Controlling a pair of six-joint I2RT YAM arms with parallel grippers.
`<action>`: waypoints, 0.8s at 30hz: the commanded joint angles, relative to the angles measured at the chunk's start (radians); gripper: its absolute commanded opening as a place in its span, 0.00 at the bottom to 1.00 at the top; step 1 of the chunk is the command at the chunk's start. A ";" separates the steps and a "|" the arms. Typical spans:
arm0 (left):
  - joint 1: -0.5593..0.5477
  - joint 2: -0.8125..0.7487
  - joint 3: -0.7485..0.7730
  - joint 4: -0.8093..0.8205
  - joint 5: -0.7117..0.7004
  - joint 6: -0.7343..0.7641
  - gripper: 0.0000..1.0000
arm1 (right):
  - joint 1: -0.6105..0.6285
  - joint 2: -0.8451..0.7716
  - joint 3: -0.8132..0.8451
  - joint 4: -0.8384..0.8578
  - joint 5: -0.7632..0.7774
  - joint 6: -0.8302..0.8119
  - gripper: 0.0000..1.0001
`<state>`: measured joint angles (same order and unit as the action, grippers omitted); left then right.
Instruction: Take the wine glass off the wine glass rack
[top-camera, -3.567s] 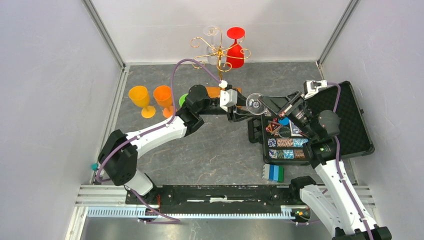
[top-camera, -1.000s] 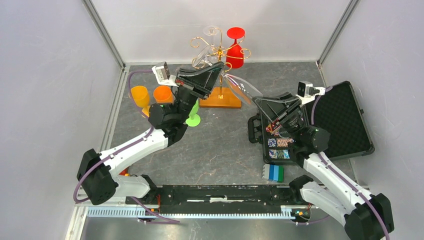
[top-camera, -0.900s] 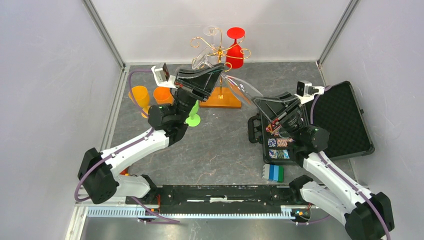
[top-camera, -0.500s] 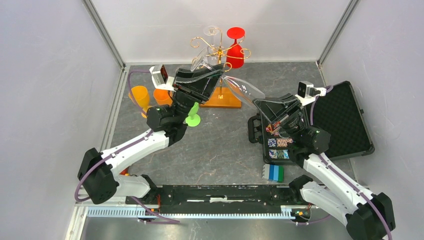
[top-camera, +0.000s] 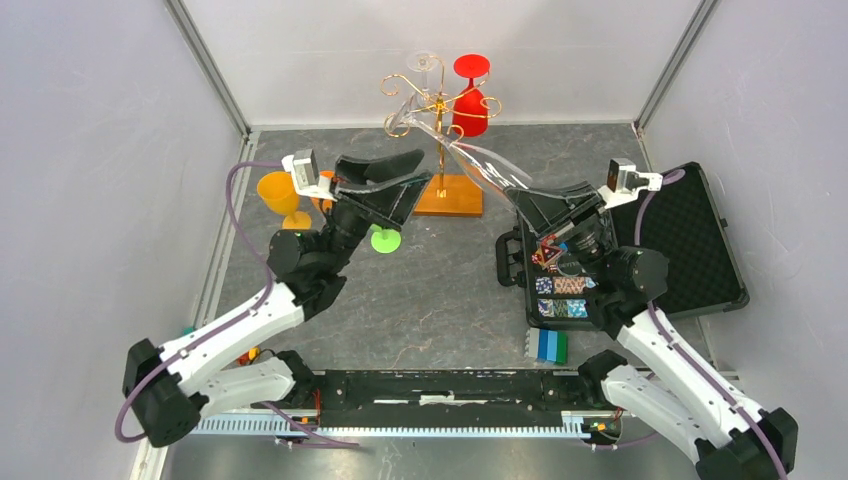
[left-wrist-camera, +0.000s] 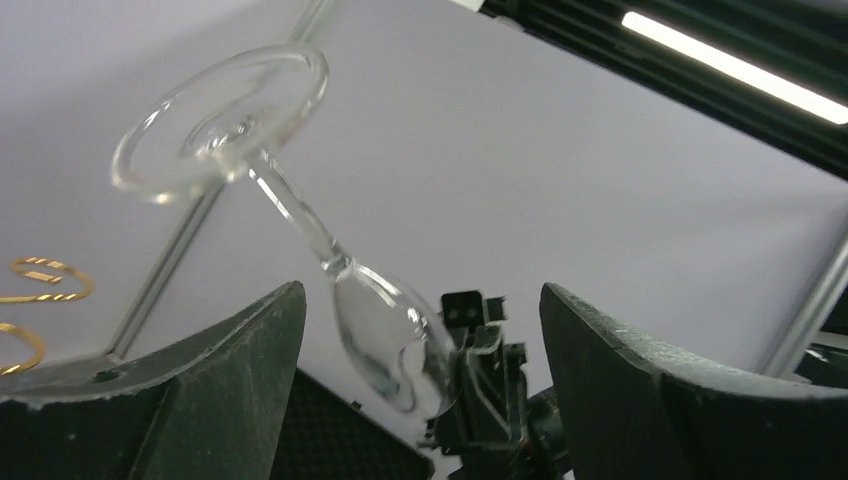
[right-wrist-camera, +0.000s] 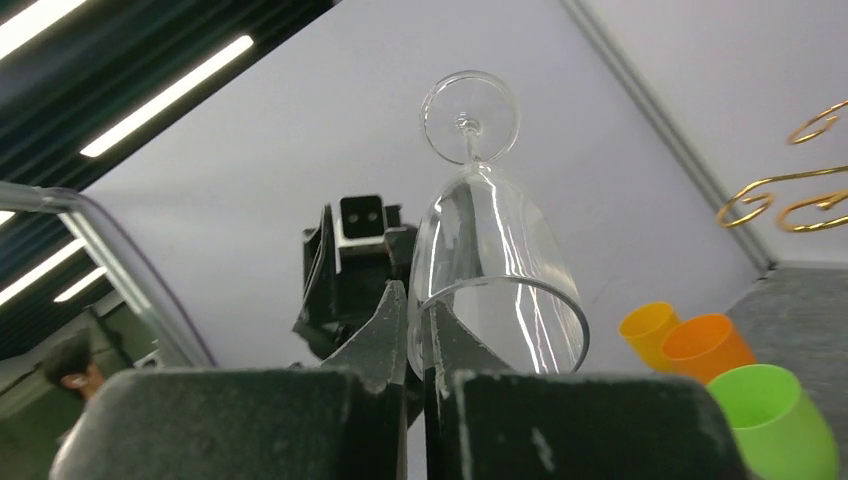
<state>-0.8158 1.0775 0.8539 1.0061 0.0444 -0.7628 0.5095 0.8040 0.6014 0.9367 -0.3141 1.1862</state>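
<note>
A clear wine glass (top-camera: 490, 165) hangs in the air, tilted, with its foot (top-camera: 400, 122) close by the gold scroll arms of the wine glass rack (top-camera: 440, 100). My right gripper (top-camera: 525, 195) is shut on the glass's rim. In the right wrist view the fingertips (right-wrist-camera: 400, 325) pinch the rim wall of the wine glass (right-wrist-camera: 495, 270). My left gripper (top-camera: 405, 180) stands open to the left of the glass and does not touch it. In the left wrist view the wine glass (left-wrist-camera: 385, 340) shows beyond the wide-apart left gripper (left-wrist-camera: 422, 295).
A red wine glass (top-camera: 472, 100) and another clear one (top-camera: 424, 62) hang on the rack above its orange-brown base (top-camera: 448, 195). Yellow (top-camera: 278, 190) and green (top-camera: 380, 238) cups stand at the left. An open black case (top-camera: 700, 240) and a blue block (top-camera: 550, 345) lie at the right.
My left gripper opened, let go of the clear wine glass and drew back to the left. My right gripper shut on the rim and now carries the glass alone.
</note>
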 joint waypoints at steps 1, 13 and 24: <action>-0.006 -0.102 -0.080 -0.219 -0.085 0.099 0.94 | -0.005 -0.050 0.114 -0.230 0.085 -0.199 0.00; -0.006 -0.421 -0.139 -0.910 -0.387 0.361 1.00 | -0.005 0.047 0.526 -1.116 -0.073 -0.818 0.00; -0.006 -0.517 -0.052 -1.198 -0.607 0.543 1.00 | -0.001 0.146 0.655 -1.565 0.011 -1.127 0.00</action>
<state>-0.8196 0.5655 0.7536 -0.0948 -0.4858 -0.3382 0.5060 0.9279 1.1927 -0.4747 -0.3622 0.1963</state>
